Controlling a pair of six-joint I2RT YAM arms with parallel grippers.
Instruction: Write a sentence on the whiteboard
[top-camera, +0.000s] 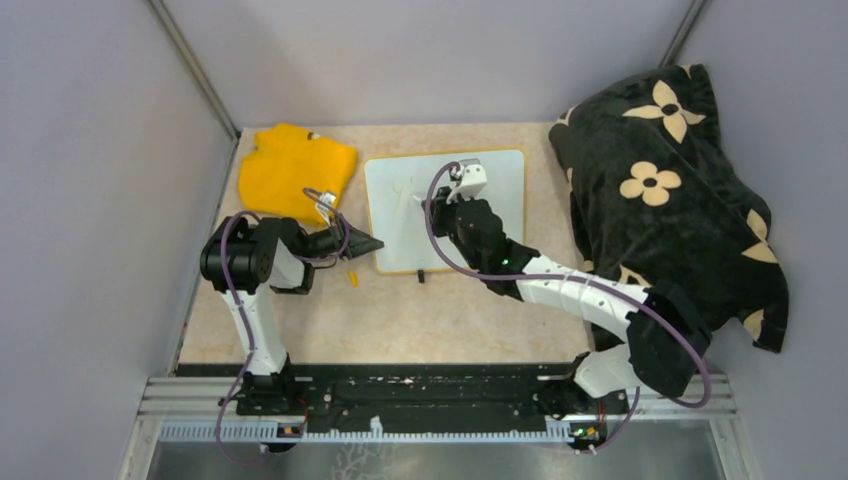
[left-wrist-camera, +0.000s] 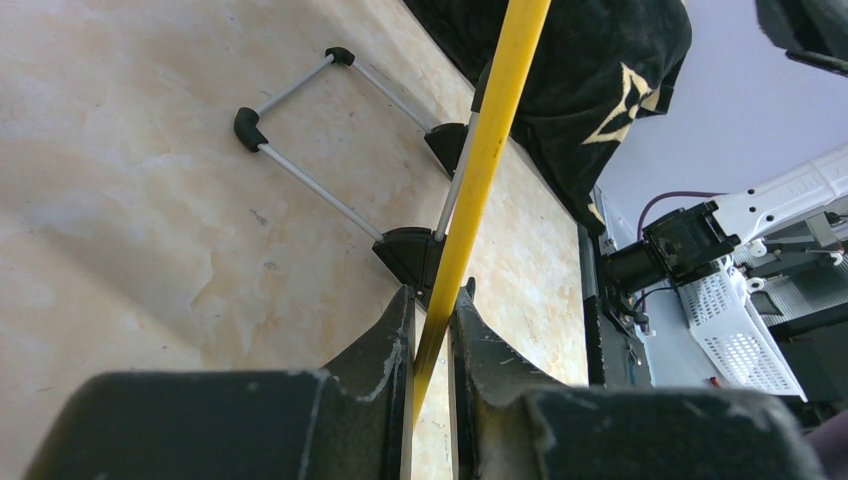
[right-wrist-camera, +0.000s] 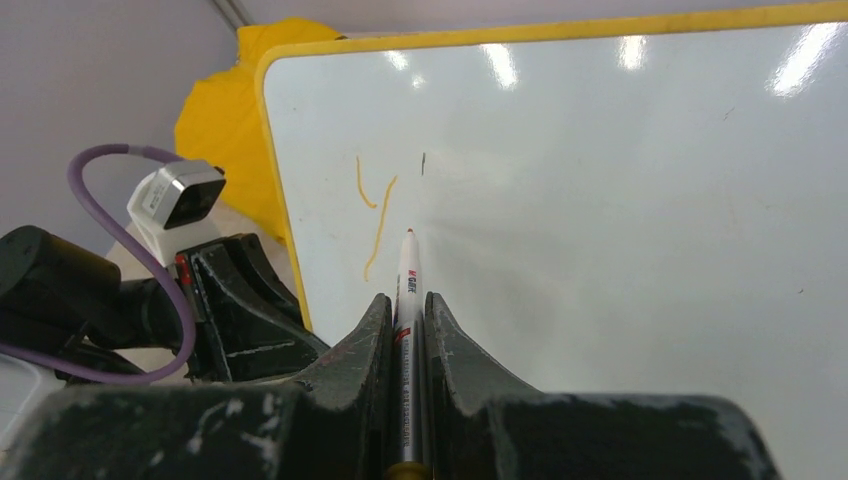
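Top view: the whiteboard (top-camera: 398, 228) stands tilted up on the bench (top-camera: 400, 320), with a yellow cloth (top-camera: 295, 170) just beside its left edge and a black flowered blanket (top-camera: 670, 190) to its right. The left hand (top-camera: 365, 245) meets the board's left edge near its near corner, the right hand (top-camera: 455, 205) is over the board's middle, and a small yellow piece (top-camera: 352, 278), possibly a cap, lies just off that near left corner. Left wrist view: both fingers are closed on the board's thin yellow rim, seen edge-on, clamping it; a wire leg (left-wrist-camera: 320, 192) with black caps reaches from the rim across the bench. Right wrist view: the fingers are closed on a white marker (right-wrist-camera: 407, 270), its tip at the board's surface just beside the sentence (right-wrist-camera: 375, 225), of which only two thin yellow-orange strokes and a short dark one show, near the board's left edge; whether the tip touches cannot be told. The writing looks barely begun. To do the stroke well, the left clamp should hold the board against sliding while the right hand presses lightly and evenly, working rightward from the strokes and leaving room for a second line. Legible writing: the yellow-orange strokes form a "y"; the marker barrel bears red and grey print too small to read.
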